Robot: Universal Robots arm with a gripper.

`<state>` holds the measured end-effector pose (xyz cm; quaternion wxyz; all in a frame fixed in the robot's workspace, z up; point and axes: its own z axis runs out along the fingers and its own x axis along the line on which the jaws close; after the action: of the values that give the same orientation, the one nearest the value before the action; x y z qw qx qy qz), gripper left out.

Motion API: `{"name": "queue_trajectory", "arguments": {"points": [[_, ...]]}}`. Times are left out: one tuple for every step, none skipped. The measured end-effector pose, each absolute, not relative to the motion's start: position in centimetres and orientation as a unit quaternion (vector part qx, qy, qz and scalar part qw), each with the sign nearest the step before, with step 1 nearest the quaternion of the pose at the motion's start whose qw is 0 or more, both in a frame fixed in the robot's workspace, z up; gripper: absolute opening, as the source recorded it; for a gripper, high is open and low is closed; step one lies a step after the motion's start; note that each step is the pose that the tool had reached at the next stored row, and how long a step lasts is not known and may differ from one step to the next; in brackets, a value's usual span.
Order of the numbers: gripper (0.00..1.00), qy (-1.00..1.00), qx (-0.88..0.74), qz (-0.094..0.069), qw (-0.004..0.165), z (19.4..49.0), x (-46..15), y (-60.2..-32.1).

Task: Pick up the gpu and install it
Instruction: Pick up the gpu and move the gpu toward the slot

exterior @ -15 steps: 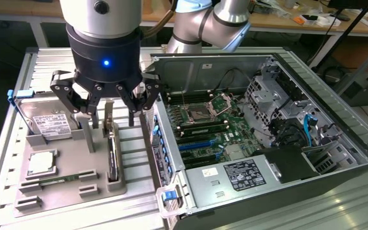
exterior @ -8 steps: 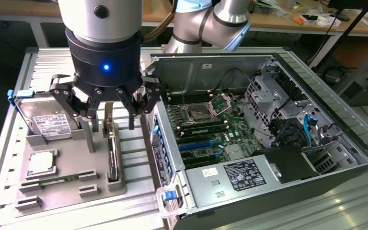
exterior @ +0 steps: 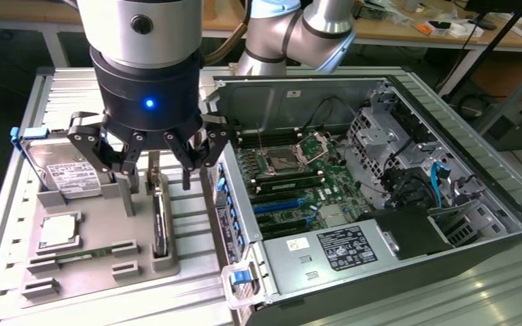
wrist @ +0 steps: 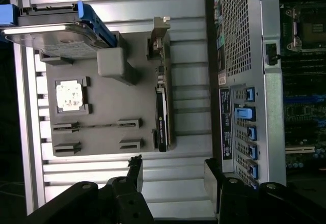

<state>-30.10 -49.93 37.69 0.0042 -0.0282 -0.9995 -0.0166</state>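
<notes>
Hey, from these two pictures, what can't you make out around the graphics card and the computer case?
- gpu flat faces: it stands on edge in both views.
- Its bracket end, exterior view: partly behind the open hand.
- Hard drive, exterior view: one side covered by the hand.
- Power supply label, exterior view: print too small to read.

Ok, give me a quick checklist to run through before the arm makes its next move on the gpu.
1. The gripper open, holding nothing: ok.
2. The gpu standing on edge in the grey fixture, untouched: ok.
3. The gripper hovering above the gpu: ok.
4. The gripper centred exactly over the gpu: cannot tell.
5. The computer case open, motherboard exposed: ok.
6. The blue expansion slot looks free: ok.
</notes>
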Motion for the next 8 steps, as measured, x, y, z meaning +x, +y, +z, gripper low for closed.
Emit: {"name": "queue_trajectory", "arguments": {"points": [[0.60,-0.999,-0.028,-0.017,0.004,37.69,-30.11,-50.06],[0.60,-0.999,-0.028,-0.017,0.004,37.68,-30.12,-50.15],[0.60,-0.999,-0.028,-0.017,0.004,37.67,-30.13,-50.23],[0.60,-0.999,-0.028,-0.017,0.004,37.66,-30.14,-50.31],[0.60,-0.999,-0.028,-0.017,0.004,37.65,-30.15,-50.39],[0.60,-0.999,-0.028,-0.017,0.004,37.65,-30.15,-50.46],[0.60,-0.999,-0.028,-0.017,0.004,37.65,-30.16,-50.53],[0.60,-0.999,-0.028,-0.017,0.004,37.64,-30.17,-50.59]]}}
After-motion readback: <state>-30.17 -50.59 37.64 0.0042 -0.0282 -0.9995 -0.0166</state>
